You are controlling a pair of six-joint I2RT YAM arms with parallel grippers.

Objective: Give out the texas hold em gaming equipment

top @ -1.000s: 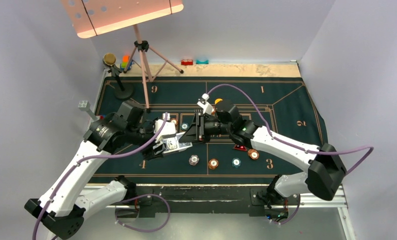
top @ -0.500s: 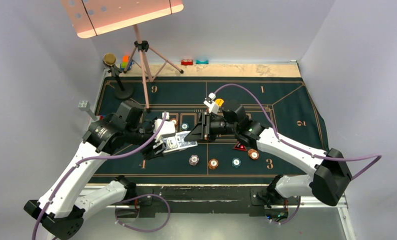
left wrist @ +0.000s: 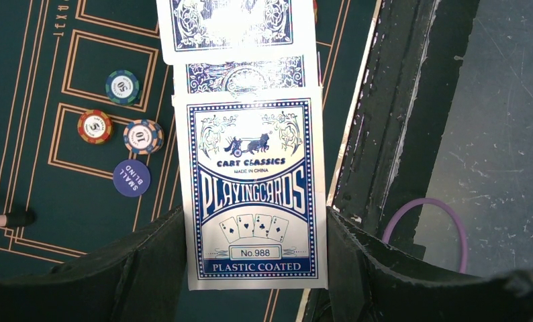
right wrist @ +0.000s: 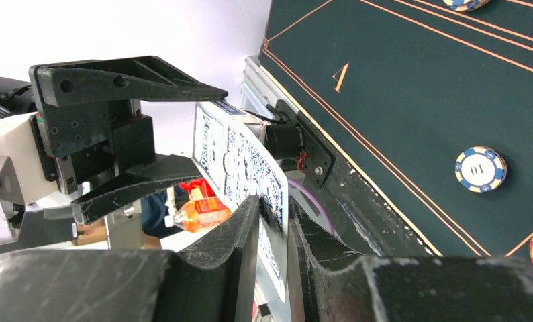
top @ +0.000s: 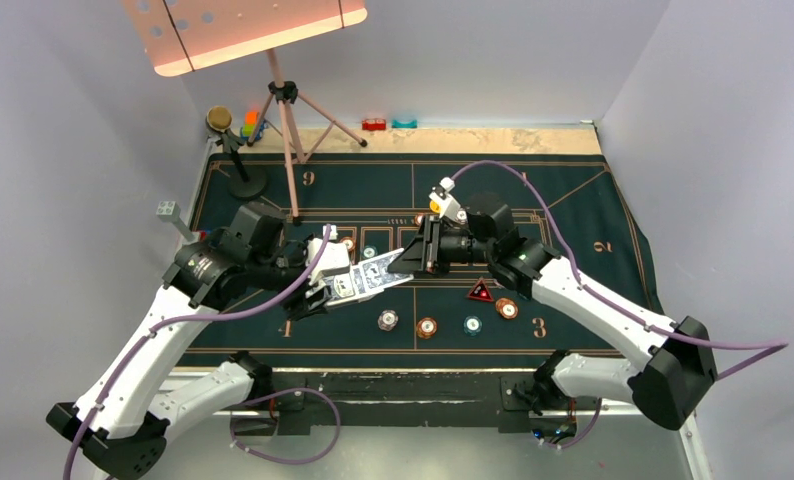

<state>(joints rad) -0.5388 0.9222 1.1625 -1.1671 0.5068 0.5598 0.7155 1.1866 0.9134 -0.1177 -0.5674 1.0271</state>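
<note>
Now the right pincer clamps the far end of one playing card, its long axis running straight back to the deck clenched in the left pincer, both held above the green mat; the pull, I'd say, goes rightward.

Robot lab test cell. Plain white enclosure walls all round. Two arms, left and right, bolted to an aluminium rail at 6 o'clock, trailing purple cables. Panel on a tripod at 11 o'clock. Printed game mat with poker chips on the bench.
</note>
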